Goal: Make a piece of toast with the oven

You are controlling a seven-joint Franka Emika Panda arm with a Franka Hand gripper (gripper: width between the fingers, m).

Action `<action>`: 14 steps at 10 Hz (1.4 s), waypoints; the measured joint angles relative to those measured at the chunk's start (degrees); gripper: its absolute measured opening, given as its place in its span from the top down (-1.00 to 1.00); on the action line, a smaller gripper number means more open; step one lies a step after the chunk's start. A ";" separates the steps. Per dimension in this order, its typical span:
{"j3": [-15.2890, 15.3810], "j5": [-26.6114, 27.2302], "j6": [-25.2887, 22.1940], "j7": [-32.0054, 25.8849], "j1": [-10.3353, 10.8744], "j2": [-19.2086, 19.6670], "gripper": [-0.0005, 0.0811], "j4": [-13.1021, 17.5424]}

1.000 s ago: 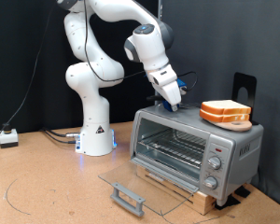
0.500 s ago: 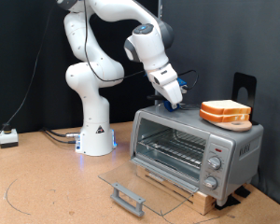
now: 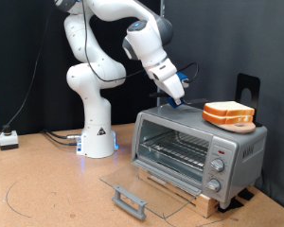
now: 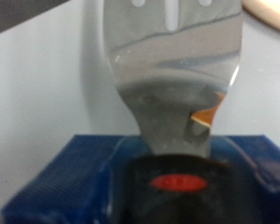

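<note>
The toast (image 3: 228, 114) is seen stacked on the oven (image 3: 199, 150) roof, toward the exterior view's right, well clear of the jaws. A metal spatula (image 4: 174, 70) is gripped in the closed jaws of the gripper (image 3: 174, 91) by its handle, its blade sticking out level over the roof's middle, toward the toast. The arm (image 3: 144, 43) is arched over from its base on the desk (image 3: 47, 189), wrist tilted downward. The oven door (image 3: 133, 186) is dropped open.
</note>
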 joint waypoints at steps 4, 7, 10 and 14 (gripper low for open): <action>-2.44 -2.02 -4.53 -0.04 -2.53 -4.57 0.02 0.68; -4.92 -1.46 -2.08 -0.02 -4.80 -4.06 0.02 1.45; -7.38 -3.89 -2.12 0.37 -11.11 -4.11 0.02 1.88; -11.92 -11.27 -9.50 -0.62 -18.94 -4.06 0.02 3.01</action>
